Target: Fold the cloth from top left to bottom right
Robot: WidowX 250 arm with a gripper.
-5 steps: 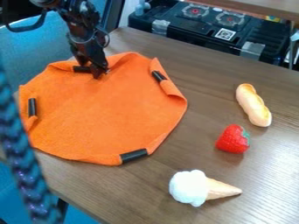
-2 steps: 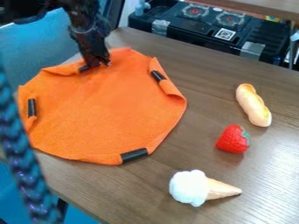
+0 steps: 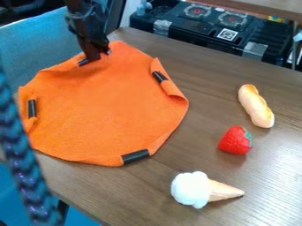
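Orange cloth (image 3: 109, 110) in closed claw (image 3: 98, 56)

I see a brown table (image 3: 203, 75) with a wood grain, and light shines on its right part. On its left side lies my orange cloth (image 3: 106, 110), spread wide, with its edge turned inward at some places on the left, the right and the near side. To the right of the cloth and apart from it, I see three toys on the same wood: a long bread (image 3: 256, 107) the farthest, a red strawberry (image 3: 235, 140) in the middle, and the nearest, an ice cream cone (image 3: 200, 190) lying with its tip to the right.
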